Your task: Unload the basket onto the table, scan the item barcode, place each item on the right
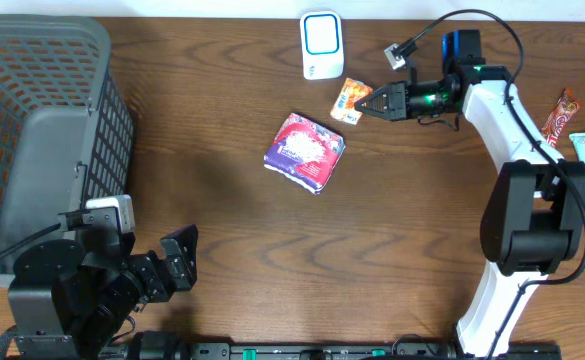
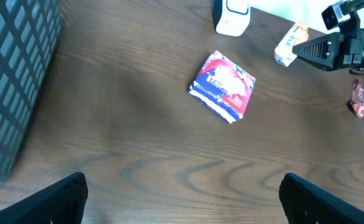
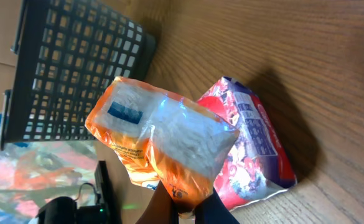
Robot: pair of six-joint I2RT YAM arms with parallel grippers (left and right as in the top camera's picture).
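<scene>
dark brown wood-grain table (image 1: 232, 260), smooth, low sheen. grey plastic mesh basket (image 1: 112, 120), matt. orange crinkly plastic-film packet (image 3: 163, 143), glossy w/ glare spots. red-purple plastic-film pouch (image 1: 305, 150), shiny, wrinkled. white and blue plastic scanner box (image 1: 321, 43), smooth, semi-gloss.

One basket (image 1: 112, 110), one scanner (image 1: 321, 44), one orange pack (image 1: 350, 100), three other packs (image 1: 305, 150).
</scene>
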